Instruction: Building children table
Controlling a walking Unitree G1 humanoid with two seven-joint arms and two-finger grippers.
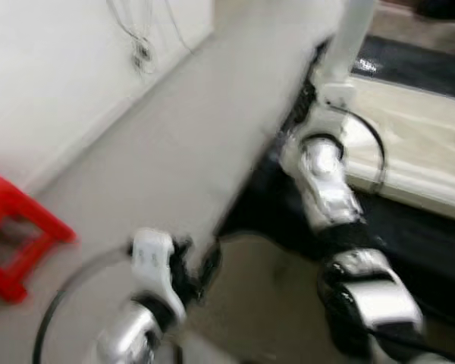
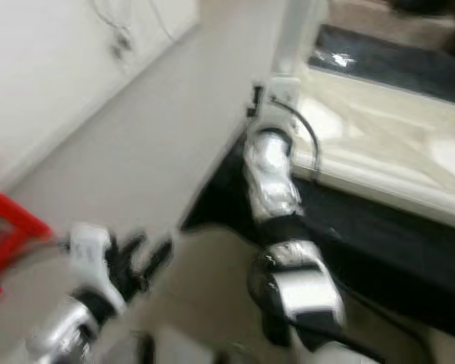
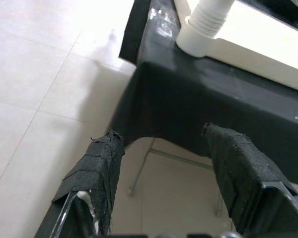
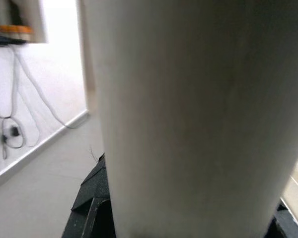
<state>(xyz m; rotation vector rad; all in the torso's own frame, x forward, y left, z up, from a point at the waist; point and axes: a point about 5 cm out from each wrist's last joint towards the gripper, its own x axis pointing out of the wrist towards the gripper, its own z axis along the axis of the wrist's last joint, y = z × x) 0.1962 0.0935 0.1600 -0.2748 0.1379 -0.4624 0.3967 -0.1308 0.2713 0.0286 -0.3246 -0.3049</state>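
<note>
The head-camera views are blurred. A cream-white tabletop (image 2: 379, 144) lies flat on a counter (image 3: 198, 94) draped in black cloth, filling the upper right of the frame. A white table leg (image 1: 350, 38) stands upright near the tabletop's near-left corner, rising out of the top edge of the frame. In the left wrist view its ribbed base meets the tabletop.

The right arm reaches up the middle of the frame to this leg. The right gripper (image 1: 335, 91) sits at the leg's lower part, and in the right wrist view the white cylinder fills the space between the black fingers (image 4: 92, 203), so the jaws appear clenched around the leg.

The left gripper (image 2: 140, 262) hovers low in the lower left of the frame, over the pale tiled floor (image 1: 159, 152), just short of the counter's corner. Its two black fingers (image 3: 97, 173) are spread well apart with nothing between them, so the jaws are released.

A red plastic stool (image 1: 15, 235) stands at the left edge of the frame beside a white wall (image 1: 45, 68), where thin cables (image 1: 140, 45) hang down.
</note>
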